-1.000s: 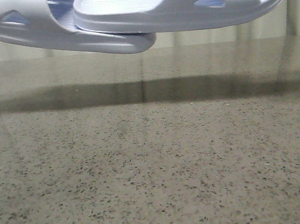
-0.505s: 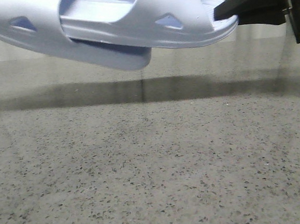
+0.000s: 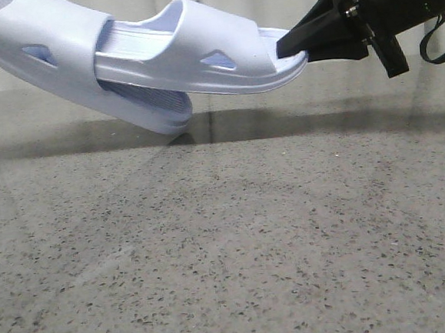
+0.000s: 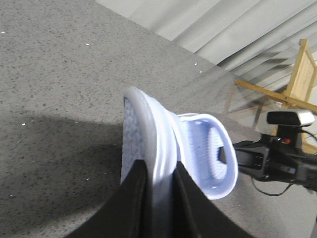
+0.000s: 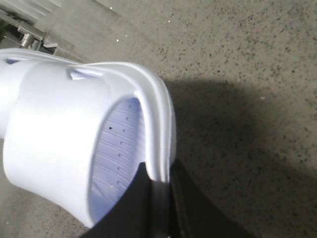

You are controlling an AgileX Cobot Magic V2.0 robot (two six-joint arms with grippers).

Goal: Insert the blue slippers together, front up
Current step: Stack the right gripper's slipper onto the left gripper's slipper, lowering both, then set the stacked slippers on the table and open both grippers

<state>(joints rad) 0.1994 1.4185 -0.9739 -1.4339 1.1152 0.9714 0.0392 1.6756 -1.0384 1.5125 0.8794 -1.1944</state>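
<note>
Lavender-blue foam slippers [image 3: 160, 63] hang nested above the table [image 3: 229, 251], each gripper [image 3: 294, 43] [image 4: 161, 173] clamped on one toe end to slide them together.

I'm looking at what seems a lab or test room: a speckled stone tabletop [image 3: 229, 251], pale curtains [image 4: 237, 29] hanging behind, a wooden frame [image 4: 297, 79] and a mounted camera [image 4: 290, 118] standing nearby.
</note>
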